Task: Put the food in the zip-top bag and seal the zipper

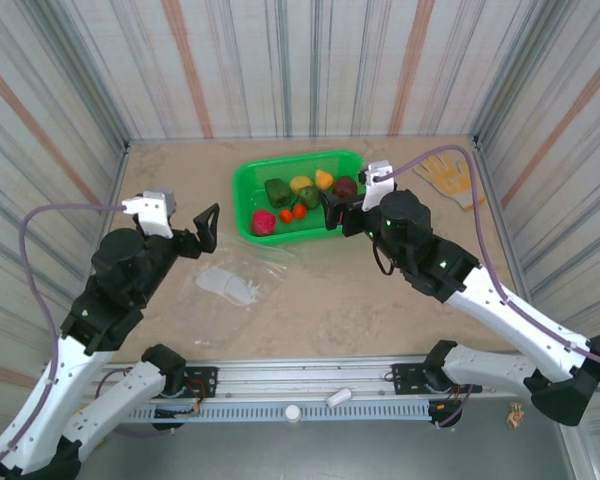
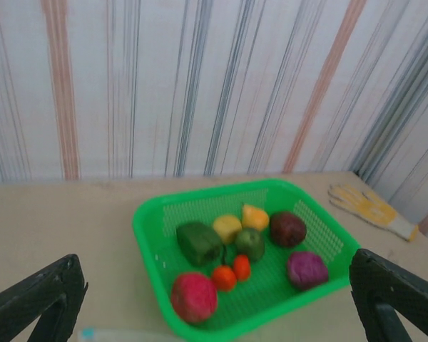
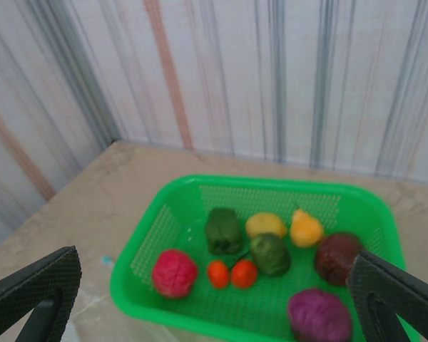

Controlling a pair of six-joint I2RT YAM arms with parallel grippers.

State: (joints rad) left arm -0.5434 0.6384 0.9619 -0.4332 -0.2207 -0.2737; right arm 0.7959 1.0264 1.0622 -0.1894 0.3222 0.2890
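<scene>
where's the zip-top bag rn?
In the top view, the zip-top bag lies flat on the table, left of centre, just on the near side of the green mesh basket, off its near-left corner.

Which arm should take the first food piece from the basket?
Right, probably: the right gripper hangs open at the near right corner of the green basket, beside the maroon piece. The left gripper sits nearer the zip-top bag.
</scene>
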